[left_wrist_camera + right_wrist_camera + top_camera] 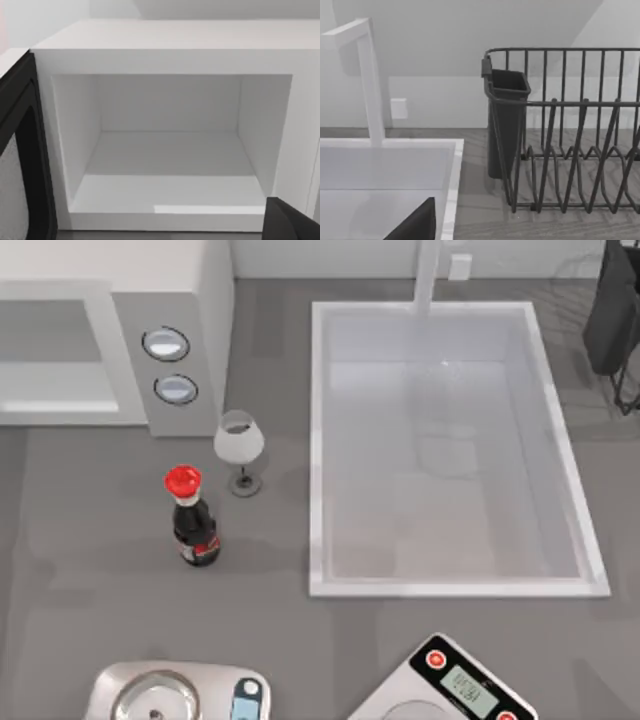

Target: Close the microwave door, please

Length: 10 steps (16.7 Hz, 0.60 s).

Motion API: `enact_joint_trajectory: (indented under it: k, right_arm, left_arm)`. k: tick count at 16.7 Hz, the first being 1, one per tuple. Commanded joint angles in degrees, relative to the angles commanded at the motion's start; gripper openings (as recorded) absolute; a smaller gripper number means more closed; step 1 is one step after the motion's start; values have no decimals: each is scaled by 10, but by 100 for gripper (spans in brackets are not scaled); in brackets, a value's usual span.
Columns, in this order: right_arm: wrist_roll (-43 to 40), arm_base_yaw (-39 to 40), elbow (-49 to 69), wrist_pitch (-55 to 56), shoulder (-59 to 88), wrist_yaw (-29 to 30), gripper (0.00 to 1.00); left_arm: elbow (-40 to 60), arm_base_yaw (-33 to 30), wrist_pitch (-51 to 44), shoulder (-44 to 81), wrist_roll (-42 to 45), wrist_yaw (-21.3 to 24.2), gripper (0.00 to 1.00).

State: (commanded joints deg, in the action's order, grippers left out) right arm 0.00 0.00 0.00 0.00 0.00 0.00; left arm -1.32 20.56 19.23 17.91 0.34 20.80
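Note:
The microwave [195,300] is a white box at the table's back left, with a grey panel of two round dials [170,365]. In the left wrist view its white cavity [170,150] stands open and holds nothing. The microwave door [20,160] is swung out beside the cavity and shows its dark inner frame and greyish window. A dark part of my left gripper [292,222] sits in front of the cavity, at the side away from the door. A dark part of my right gripper [415,225] hangs over the sink, near the dish rack.
A wine glass [239,445] and a red-capped dark bottle [192,525] stand just in front of the dial panel. The white sink [318,440] with its tap [428,280] takes up the middle. A dark dish rack [570,130] is at the back right. Two scales [175,695] [450,685] lie at the front edge.

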Motion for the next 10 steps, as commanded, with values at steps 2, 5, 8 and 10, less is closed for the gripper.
enact_joint_trajectory:
  k: [2,5,8,10]
  right_arm:
    - [0,0,0,0,0,0,100]
    - [0,0,0,0,0,0,100]
    - [0,0,0,0,0,0,100]
    - [0,0,0,0,0,0,100]
  left_arm:
    - [-4,-3,13,12,0,-3,0]
    - [-2,-2,12,10,0,-3,0]
    - [17,12,-6,30,16,4,0]
    - [59,40,-43,73,49,19,0]
